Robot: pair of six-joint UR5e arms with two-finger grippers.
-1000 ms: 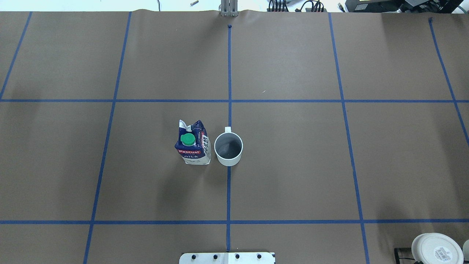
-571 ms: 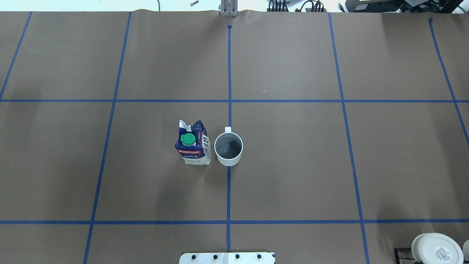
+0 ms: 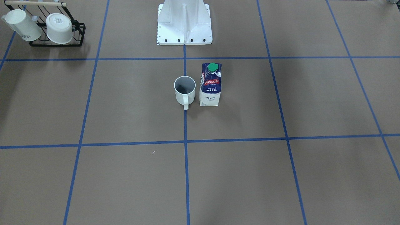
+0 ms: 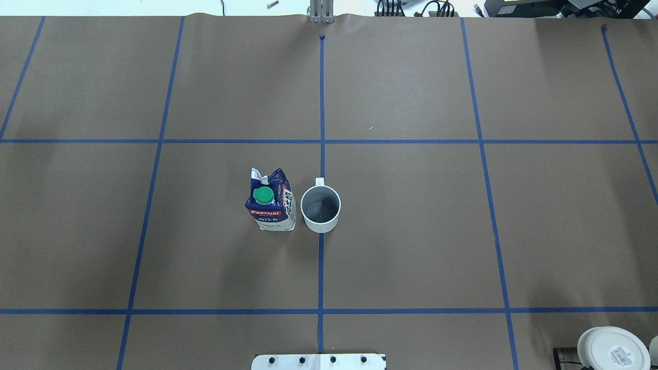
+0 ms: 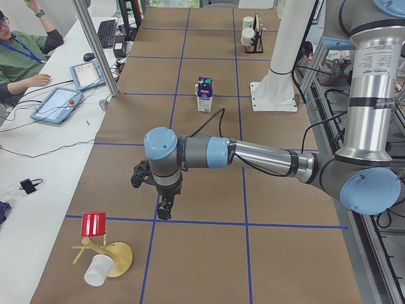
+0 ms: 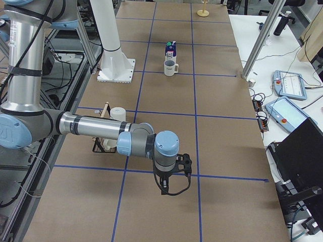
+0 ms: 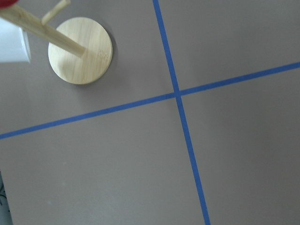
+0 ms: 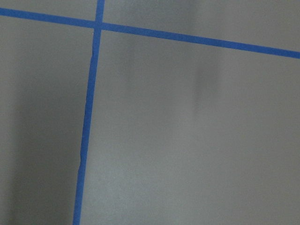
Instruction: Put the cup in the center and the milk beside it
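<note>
The white cup [image 4: 320, 208] stands upright on the blue tape line [image 4: 321, 267] in the middle of the brown surface, handle pointing away from the robot. The milk carton [image 4: 270, 203] stands upright right beside it, on the robot's left. Both also show in the front view, cup [image 3: 184, 90] and carton [image 3: 211, 86]. My left gripper [image 5: 163, 212] hangs over the table's left end, far from both. My right gripper [image 6: 169, 189] hangs over the right end. I cannot tell whether either is open or shut. The right wrist view shows only bare surface and tape.
A black rack [image 3: 56, 43] with two other white cups stands by the robot's right side. A wooden mug tree [image 5: 115, 258] with a red cup [image 5: 94, 225] and a white cup [image 5: 97, 271] stands at the left end. The robot's base [image 3: 184, 25] is behind the cup.
</note>
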